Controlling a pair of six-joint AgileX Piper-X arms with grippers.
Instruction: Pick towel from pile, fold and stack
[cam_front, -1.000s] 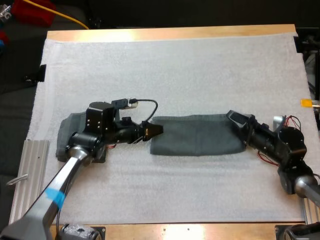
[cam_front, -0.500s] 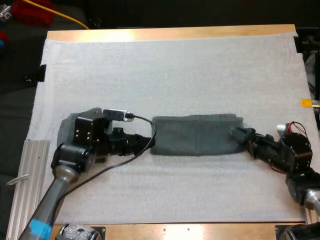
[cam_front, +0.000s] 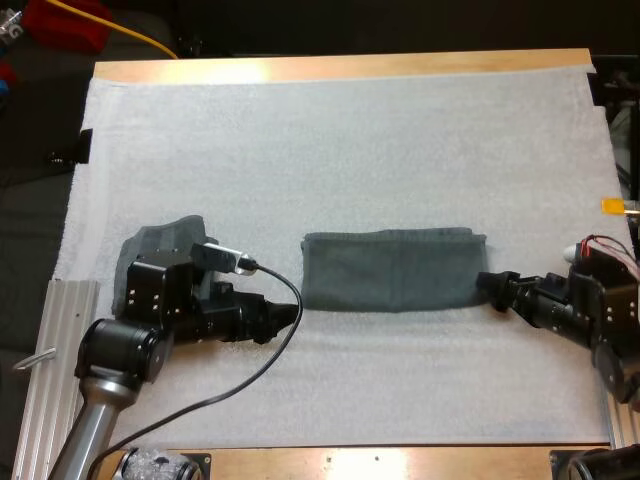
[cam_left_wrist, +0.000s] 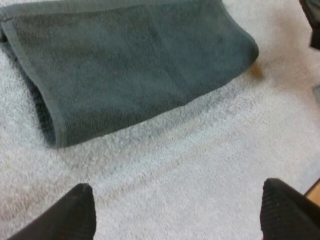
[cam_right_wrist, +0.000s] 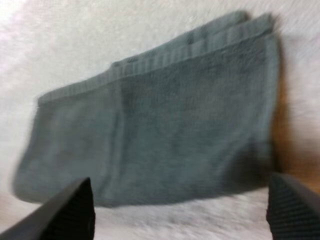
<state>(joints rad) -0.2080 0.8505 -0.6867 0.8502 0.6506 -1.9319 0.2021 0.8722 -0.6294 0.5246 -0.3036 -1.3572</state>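
Left pincer (cam_front: 287, 314): open and empty. In the left wrist view its 2 black fingers (cam_left_wrist: 75, 212) stood wide apart over bare mat.
Right pincer (cam_front: 488, 288): open and empty. In the right wrist view its 2 fingers (cam_right_wrist: 67, 210) stood wide apart, clear of the cloth ahead of them.
Folded towel (cam_front: 390, 270): dark grey-green, it lay flat as a long band in the middle of the mat, between the 2 pincers. A strip of bare mat separated its left end from the left pincer's tips. The near corner of its right end sat just beside the right pincer's tips; I could not tell whether they touched.
Towel's edges: the left wrist view showed a hemmed border along the end nearest the left pincer, and a rounded fold along one long side.
Crumpled towel (cam_front: 150, 250): it lay at the mat's left side, partly under the left arm and well apart from the folded towel.
White mat (cam_front: 350, 140): it covered most of the wooden counter (cam_front: 340, 68).
Ribbed metal plate (cam_front: 55, 340): it lay at the counter's left edge, beside the left arm.
Change over 0.5 s: both pincers had drawn back from the folded towel's ends, the left toward the near left and the right toward the right edge. The folded towel had stayed where it was. More of the crumpled towel showed.
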